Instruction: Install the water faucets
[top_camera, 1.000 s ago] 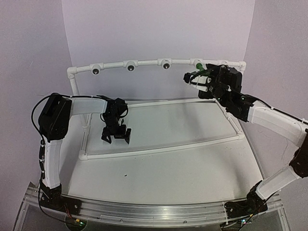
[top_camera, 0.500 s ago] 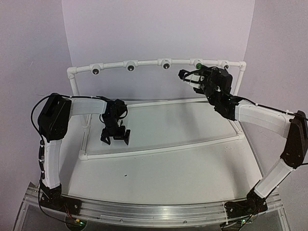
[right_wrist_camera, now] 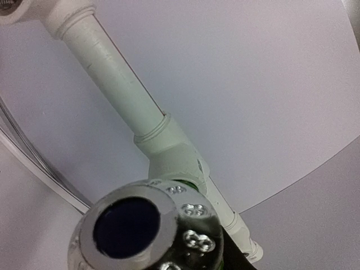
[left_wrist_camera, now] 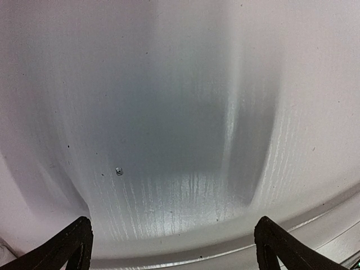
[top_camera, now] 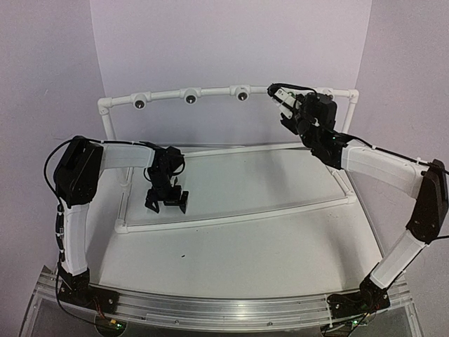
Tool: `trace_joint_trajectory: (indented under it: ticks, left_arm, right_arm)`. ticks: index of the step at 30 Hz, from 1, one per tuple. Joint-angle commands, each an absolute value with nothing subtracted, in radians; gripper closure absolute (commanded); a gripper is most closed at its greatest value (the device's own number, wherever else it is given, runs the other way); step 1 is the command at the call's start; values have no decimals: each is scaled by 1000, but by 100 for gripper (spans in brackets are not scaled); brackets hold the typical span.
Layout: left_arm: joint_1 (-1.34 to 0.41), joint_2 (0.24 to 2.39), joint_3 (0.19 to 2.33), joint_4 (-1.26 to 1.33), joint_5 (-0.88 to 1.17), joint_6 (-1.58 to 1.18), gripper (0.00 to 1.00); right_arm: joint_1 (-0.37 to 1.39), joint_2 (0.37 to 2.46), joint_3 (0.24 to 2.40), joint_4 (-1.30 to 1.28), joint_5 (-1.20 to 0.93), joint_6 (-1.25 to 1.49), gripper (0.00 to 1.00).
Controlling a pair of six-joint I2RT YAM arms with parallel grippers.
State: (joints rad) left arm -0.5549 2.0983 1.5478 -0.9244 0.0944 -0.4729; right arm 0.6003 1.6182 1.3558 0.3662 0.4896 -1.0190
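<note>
The water faucet fills the bottom of the right wrist view. Its silver ribbed round end with a dark hole faces the camera, and a sliver of green shows where it meets a white tee fitting. In the top view my right gripper is raised against the back pipe rail and hides the faucet. Its fingers do not show in the wrist view, so the grip cannot be judged. My left gripper hangs open and empty just above the white board, fingertips wide apart.
Three white tee fittings with dark holes sit along the rail left of the right gripper. A white pipe frame borders the board. An aluminium rail runs along the near edge.
The right gripper moved left and up along the rail onto the green faucet, which it now covers, and its jaws have narrowed. The left arm stayed put.
</note>
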Motion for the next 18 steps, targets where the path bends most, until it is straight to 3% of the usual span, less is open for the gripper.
trace_joint_trajectory:
  ticks: [1, 8, 13, 18]
  left_arm:
    - [-549, 2047, 1561, -928, 79, -476, 0]
    - [-549, 2049, 1564, -934, 80, -469, 0]
    - [-549, 2047, 1560, -931, 80, -468, 0]
    - [-549, 2045, 1556, -927, 80, -469, 0]
  right_arm:
    - [594, 1547, 1421, 213, 477, -605, 61]
    - [590, 1508, 1444, 82, 388, -230, 65]
    - [587, 1496, 1447, 63, 338, -110, 65]
    - [587, 1512, 1458, 55, 299, -178, 47]
